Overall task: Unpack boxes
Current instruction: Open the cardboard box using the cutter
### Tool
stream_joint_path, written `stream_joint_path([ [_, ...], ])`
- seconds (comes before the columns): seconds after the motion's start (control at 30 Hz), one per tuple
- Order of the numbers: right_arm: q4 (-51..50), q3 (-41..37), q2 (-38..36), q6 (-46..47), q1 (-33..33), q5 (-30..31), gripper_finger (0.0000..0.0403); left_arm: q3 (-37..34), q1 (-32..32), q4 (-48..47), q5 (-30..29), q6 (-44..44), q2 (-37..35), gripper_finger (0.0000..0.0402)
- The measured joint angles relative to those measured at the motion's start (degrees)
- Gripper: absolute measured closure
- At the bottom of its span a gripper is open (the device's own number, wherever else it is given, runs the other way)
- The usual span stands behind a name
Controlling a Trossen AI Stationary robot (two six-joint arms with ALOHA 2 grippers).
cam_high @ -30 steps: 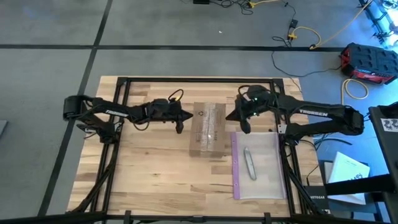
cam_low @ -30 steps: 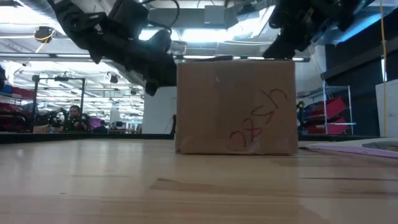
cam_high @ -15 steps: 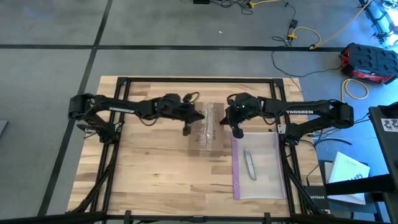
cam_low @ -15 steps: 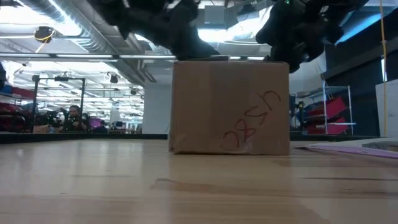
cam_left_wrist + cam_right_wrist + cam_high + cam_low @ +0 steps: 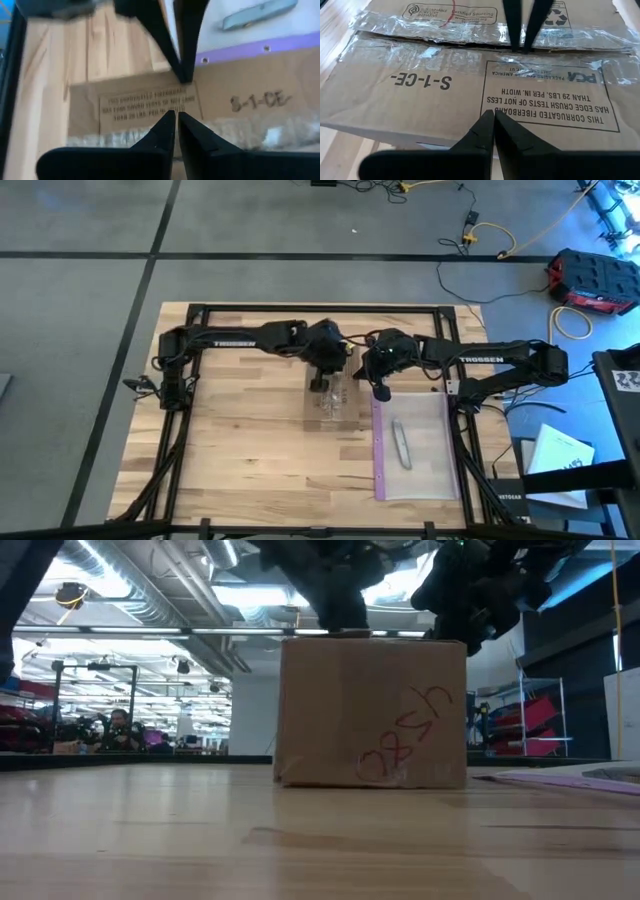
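A brown cardboard box (image 5: 335,412) stands on the table's middle. Its top flaps are closed, with clear tape (image 5: 420,25) along the seam and red scribble (image 5: 405,735) on its near side. My left gripper (image 5: 322,383) reaches over the box from the left, shut, its tips at the taped seam. My right gripper (image 5: 381,392), also shut, stands at the right edge of the box top; from table height it shows at the top right corner (image 5: 468,640). My left gripper sets its shut fingertips (image 5: 522,45) on the taped seam (image 5: 545,47) of the box top. It slants down from the table's left. The box stands flat on the table. My right gripper sets its shut fingertips (image 5: 184,75) on the right flap at its outer edge (image 5: 210,85), slanting down from the table's right.
A clear plastic bag (image 5: 425,455) with a purple zip edge (image 5: 379,450) lies flat just right of the box, and a small grey knife-like tool (image 5: 401,443) lies on it. Bare wood is left of and in front of the box.
My left gripper has swung from left of the box toward the right, risen over the box top and tipped down onto the seam. My right gripper has come down toward the box's right edge, then kept still. The box has slid slightly toward the table's left.
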Motion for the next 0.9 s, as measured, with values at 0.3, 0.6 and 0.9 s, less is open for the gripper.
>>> stream_joint_path([
  [0.3,-1.0,0.0,0.0,-0.1,0.0,-1.1,0.0403,1.7,-1.3,-6.0,-2.6,4.3,1.8,0.0354],
  [0.6,-1.3,0.0,0.0,-0.1,0.0,-1.6,0.0403,1.7,-1.4,-4.4,-2.5,0.3,1.7,0.0184],
  [0.9,-1.4,0.0,0.0,0.0,0.0,-1.4,0.0403,1.7,-1.4,-4.5,-6.0,-8.4,3.1,0.0092],
])
